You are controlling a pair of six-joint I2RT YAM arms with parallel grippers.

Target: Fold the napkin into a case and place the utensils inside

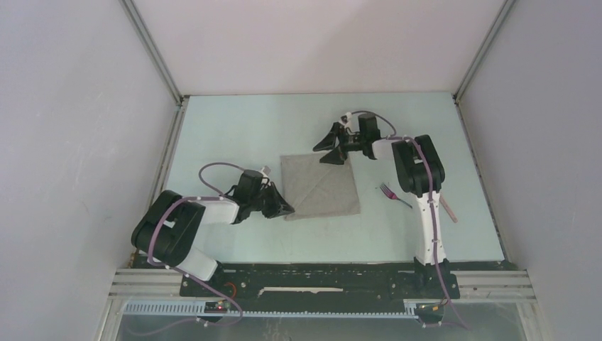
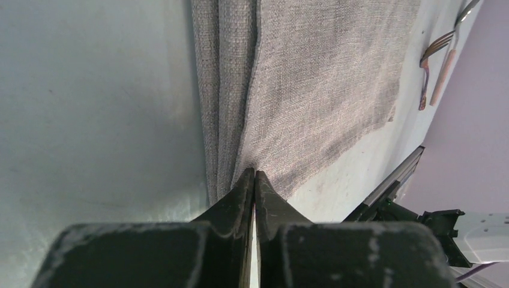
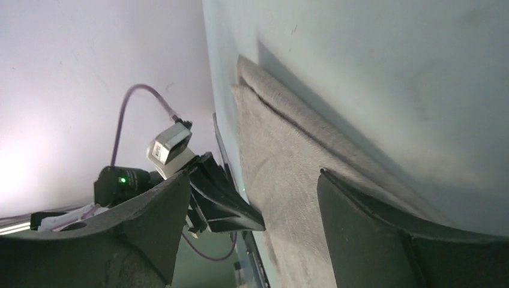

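On my left gripper (image 2: 255, 177) the two fingers are pressed together, with only a hairline between them. Their tips sit right at the near-left corner of the napkin (image 2: 324, 78). I cannot tell whether any cloth is caught between them.

My right gripper (image 3: 253, 177) stands wide open and holds nothing. Its fingers (image 3: 360, 234) hang over the napkin's far-right corner, and the cloth shows through the gap between them.

The napkin lies flat near the middle of the table (image 1: 234, 135), roughly square from above. A narrow strip is doubled over along its left edge, and a diagonal crease runs across its face. The near-left corner touches the left fingertips; the other edges lie loose on the table.

The fork (image 1: 392, 193) lies just to the right of the napkin, apart from it and beside the right arm (image 1: 420, 170). The pinkish handle of the spoon (image 1: 449, 210) shows on the other side of that arm, towards the right wall (image 1: 539, 142). The rest of the spoon is hidden behind the arm from above.

The side walls and the back wall stand well away from the cloth. The tightest room is on the right, where the arm and the cutlery crowd the space between napkin and wall.
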